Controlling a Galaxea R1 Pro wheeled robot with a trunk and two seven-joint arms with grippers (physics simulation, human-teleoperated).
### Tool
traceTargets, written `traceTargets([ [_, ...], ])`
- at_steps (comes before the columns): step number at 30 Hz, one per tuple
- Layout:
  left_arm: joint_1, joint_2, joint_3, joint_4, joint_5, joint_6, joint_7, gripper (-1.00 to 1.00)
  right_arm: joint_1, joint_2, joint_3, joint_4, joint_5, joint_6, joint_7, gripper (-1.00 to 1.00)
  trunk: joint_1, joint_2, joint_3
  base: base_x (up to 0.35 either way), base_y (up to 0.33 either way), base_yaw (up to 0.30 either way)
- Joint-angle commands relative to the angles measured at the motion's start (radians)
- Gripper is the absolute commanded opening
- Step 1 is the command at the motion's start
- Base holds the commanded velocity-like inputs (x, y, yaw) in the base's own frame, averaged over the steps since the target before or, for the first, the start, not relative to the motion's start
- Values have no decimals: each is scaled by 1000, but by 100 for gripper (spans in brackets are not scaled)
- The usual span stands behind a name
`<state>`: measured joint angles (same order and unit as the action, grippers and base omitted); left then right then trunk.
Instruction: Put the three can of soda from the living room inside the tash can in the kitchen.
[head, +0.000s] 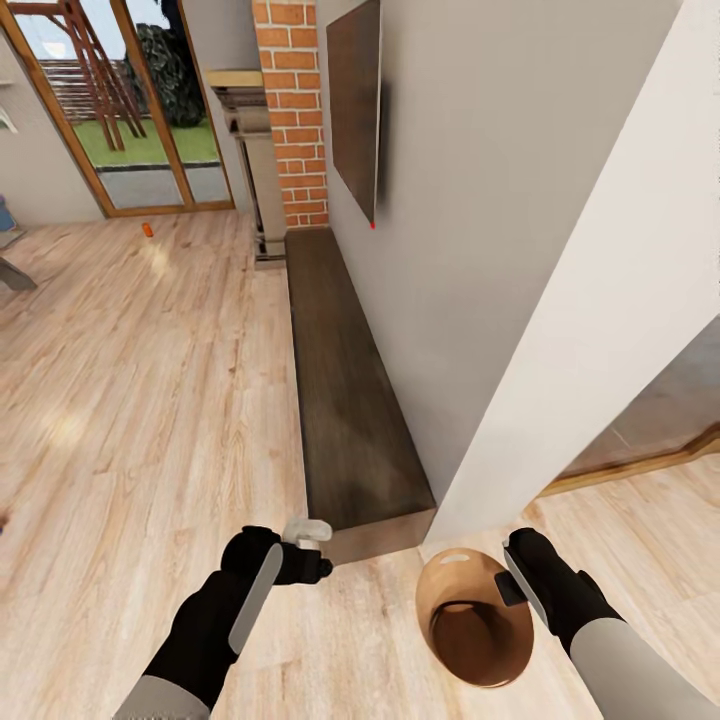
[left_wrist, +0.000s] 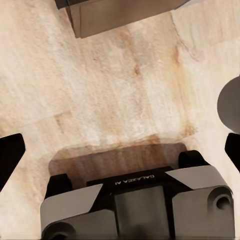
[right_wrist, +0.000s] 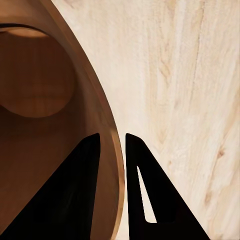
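- While the head camera looked down past both arms, a pale wooden floor (head: 130, 400) spread across the room toward a glazed patio door (head: 130, 110) at the far left
- A grey wall (head: 480, 200) ran along the right side, carrying a dark flat panel (head: 353, 105), with a white wall edge (head: 620, 300) cutting diagonally in front of it
- A long, low dark-wood shelf (head: 345, 400) lay along the foot of the grey wall, ending just ahead of the grippers, and a brick column (head: 293, 110) stood at its far end
- The tash can (head: 475, 625) hung near the bottom of the head view, right of centre, its tan inside facing up and its rim pinched by the right gripper (head: 512, 590)
- In the right wrist view the right gripper (right_wrist: 112, 150) was clenched on the tash can (right_wrist: 45, 125), one finger inside the rim and the other outside it, over the floor (right_wrist: 190, 100)
- The left gripper (head: 308, 548) hovered over the floor beside the shelf's near end; in the left wrist view its fingers (left_wrist: 10, 155) stood wide apart, released, with nothing between them, above the floor (left_wrist: 100, 90)
- One can of soda (head: 147, 229), a tiny orange spot, lay on the floor far off near the patio door, well apart from the tash can
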<state>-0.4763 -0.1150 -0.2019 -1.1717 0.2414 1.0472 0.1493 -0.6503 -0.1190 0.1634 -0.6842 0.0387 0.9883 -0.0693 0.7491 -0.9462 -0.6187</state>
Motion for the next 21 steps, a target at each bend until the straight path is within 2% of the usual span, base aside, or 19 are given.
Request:
traceTargets([
  [1, -7, 0, 0, 15, 0, 0, 14, 100, 0, 0, 0, 0, -8, 0, 2, -100, -4, 7, 3, 0, 0, 0],
  [8, -30, 0, 1, 70, 5, 0, 60, 100, 0, -1, 0, 0, -8, 0, 1, -100, -31, 56, 25, 0, 0, 0],
  [21, -57, 0, 1, 151, 5, -9, 70, 100, 0, 0, 1, 0, -8, -2, 0, -100, -81, 147, 66, 0, 0, 0],
])
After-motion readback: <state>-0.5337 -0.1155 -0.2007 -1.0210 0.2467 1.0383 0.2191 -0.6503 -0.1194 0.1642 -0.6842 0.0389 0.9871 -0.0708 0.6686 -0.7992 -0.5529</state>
